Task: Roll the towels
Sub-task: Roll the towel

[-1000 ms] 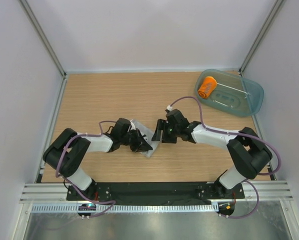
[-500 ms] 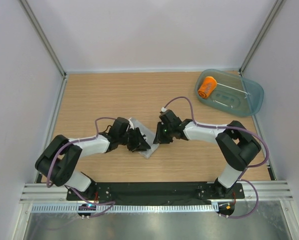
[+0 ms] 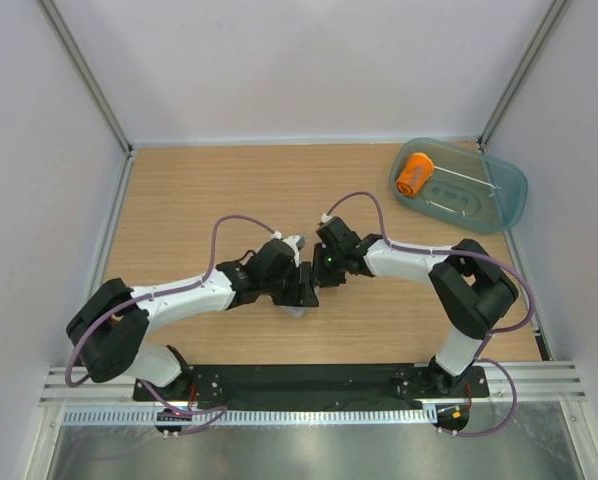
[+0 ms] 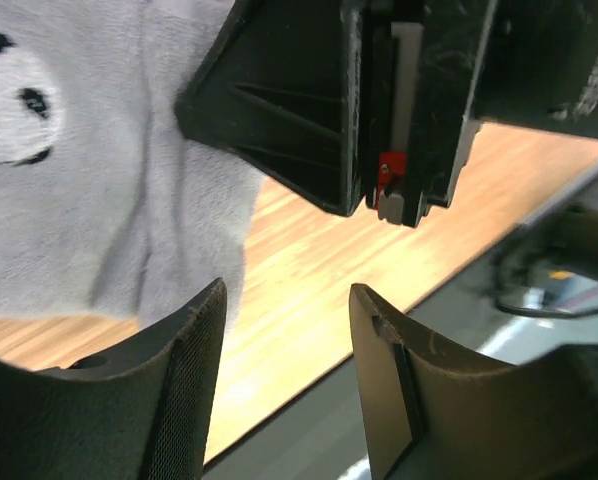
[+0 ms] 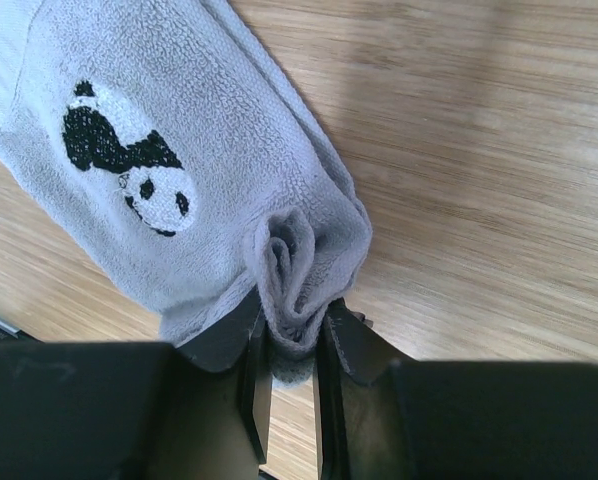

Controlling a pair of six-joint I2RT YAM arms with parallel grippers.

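Observation:
The light grey towel (image 5: 209, 130), printed with a panda, lies on the wooden table. One end is bunched into a fold, and my right gripper (image 5: 293, 310) is shut on that fold. From above the towel (image 3: 297, 312) is almost hidden under both grippers. My left gripper (image 4: 287, 300) is open just beside the towel (image 4: 89, 180), with only bare table between its fingers. It sits close against the right gripper (image 3: 320, 270) at mid-table. The orange towel (image 3: 414, 173) lies rolled inside the tub.
The translucent blue-green tub (image 3: 509, 190) stands at the back right corner. White walls close in the table on three sides. The black mounting rail (image 3: 299, 382) runs along the near edge.
My left gripper has opened and risen a little, beside the right gripper. My right gripper has shut on the towel's bunched end.

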